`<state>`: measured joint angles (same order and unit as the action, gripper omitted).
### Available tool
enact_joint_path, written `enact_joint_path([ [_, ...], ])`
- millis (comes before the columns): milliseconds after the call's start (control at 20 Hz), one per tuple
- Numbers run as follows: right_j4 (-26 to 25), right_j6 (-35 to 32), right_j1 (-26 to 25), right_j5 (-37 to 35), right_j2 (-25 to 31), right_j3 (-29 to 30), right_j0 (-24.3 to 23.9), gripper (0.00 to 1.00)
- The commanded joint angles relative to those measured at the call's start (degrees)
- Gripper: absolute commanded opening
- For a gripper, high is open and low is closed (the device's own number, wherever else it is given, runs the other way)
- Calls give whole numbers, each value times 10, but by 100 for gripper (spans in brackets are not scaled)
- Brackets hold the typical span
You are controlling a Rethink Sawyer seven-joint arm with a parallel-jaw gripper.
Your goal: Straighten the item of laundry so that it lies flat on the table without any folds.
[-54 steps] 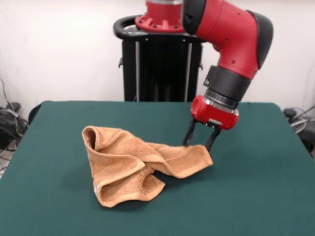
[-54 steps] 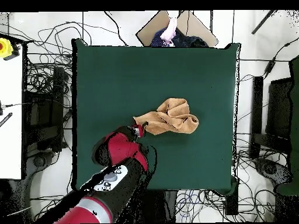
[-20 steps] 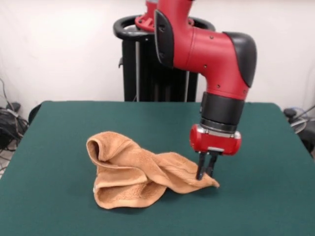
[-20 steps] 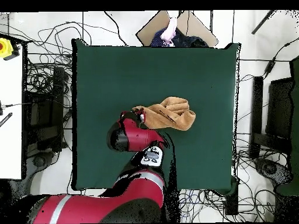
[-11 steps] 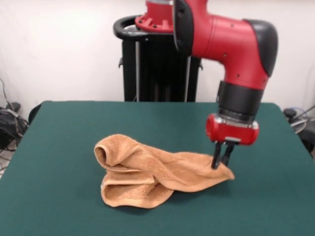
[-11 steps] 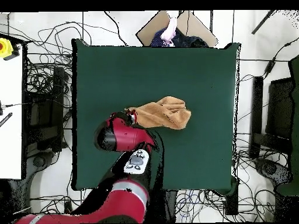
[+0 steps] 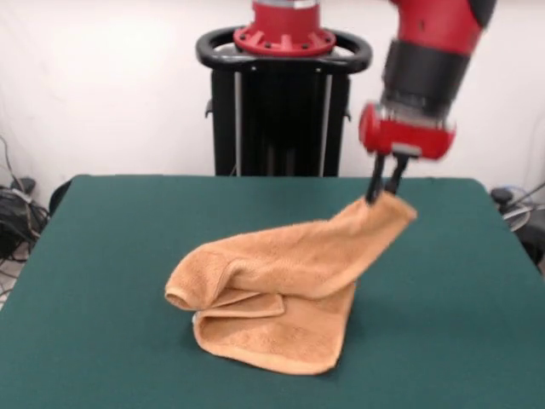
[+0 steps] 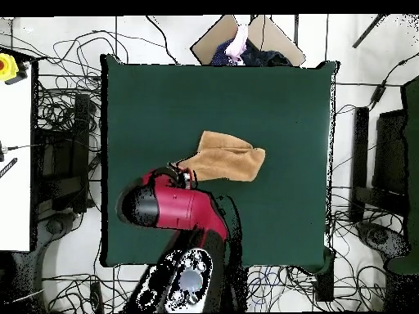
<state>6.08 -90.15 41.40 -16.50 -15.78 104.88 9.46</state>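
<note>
- Cables lie on the floor past the left edge of the table in the front view.
- Table top is dark green; the towel sits near its middle, a little toward the camera side in the front view.
- Towel's low end rests on the felt at the left, where a rolled fold lies over a flatter layer spread beneath it.
- From that heap the tan-orange cloth rises in a slanted sheet up and to the right, clear of the table.
- Pedestal, black with a red ring on top, stands behind the table's far edge, above the towel in the front view.
- Gripper has its two dark fingers pinched together on the towel's raised right corner, holding it in the air above the table.
- Red and black arm comes down from the top right to that gripper.
- Overhead, the towel shows as a roughly rectangular tan patch near the table's centre, its left corner drawn toward the gripper; the red arm covers the felt just below it.
- A cardboard box with clothes in it shows at the table's top edge in the overhead view.
</note>
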Motion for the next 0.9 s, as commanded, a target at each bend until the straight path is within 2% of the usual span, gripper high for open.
enact_joint_path([
  [50, -46, -35, 146, -63, -7, 127, -28, 0],
  [250, -68, -15, 190, -39, 5, 182, -73, 0],
  [550, -105, 67, 289, -73, 20, 249, -163, 0],
  [700, -126, 65, 289, -29, 54, 275, -214, 0],
  [800, -133, 35, 280, -32, 55, 268, -206, 0],
  [900, -135, -18, 275, -48, 37, 246, -163, 0],
])
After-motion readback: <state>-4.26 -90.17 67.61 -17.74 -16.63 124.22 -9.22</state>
